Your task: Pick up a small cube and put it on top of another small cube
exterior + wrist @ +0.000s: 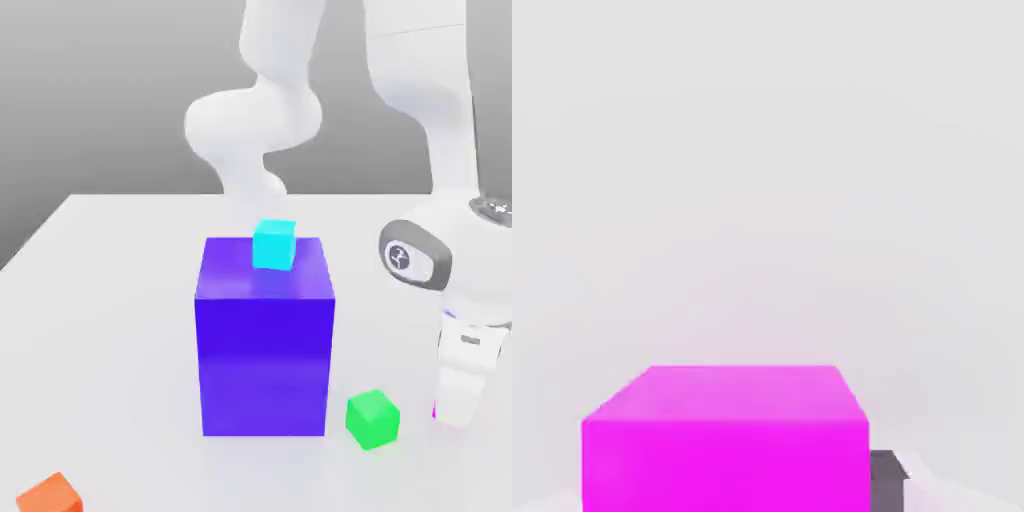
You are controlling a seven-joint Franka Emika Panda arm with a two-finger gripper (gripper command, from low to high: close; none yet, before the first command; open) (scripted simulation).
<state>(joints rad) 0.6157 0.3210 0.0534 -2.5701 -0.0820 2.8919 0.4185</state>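
Four small cubes and one big blue-purple block (265,350) share the pale worktop (110,330). The small magenta cube (727,465) is at the exterior view's right, down at the worktop and mostly hidden there behind the pincer (457,412), with just a sliver of its colour showing beside the white fingertip. The pincer is closed on this cube, pinching it; in the hand view a dark grey pad (888,485) sits right against one side of it, and the cube's top and one face are plain to see. Just to the left of the pincer in the exterior view is the green cube (373,419), turned at an angle and standing apart from it, in the gap between the pincer and the big block. The block stands upright near the middle of the scene, taller than it is wide, and carries the cyan cube (274,245) on its top, right of the centre of that face. An orange cube (50,495) lies at the exterior view's near left, well apart from the others and partly cut off by the picture's edge. The white arm (425,85) reaches down from above on the far right, its hand (475,270) over the magenta cube.
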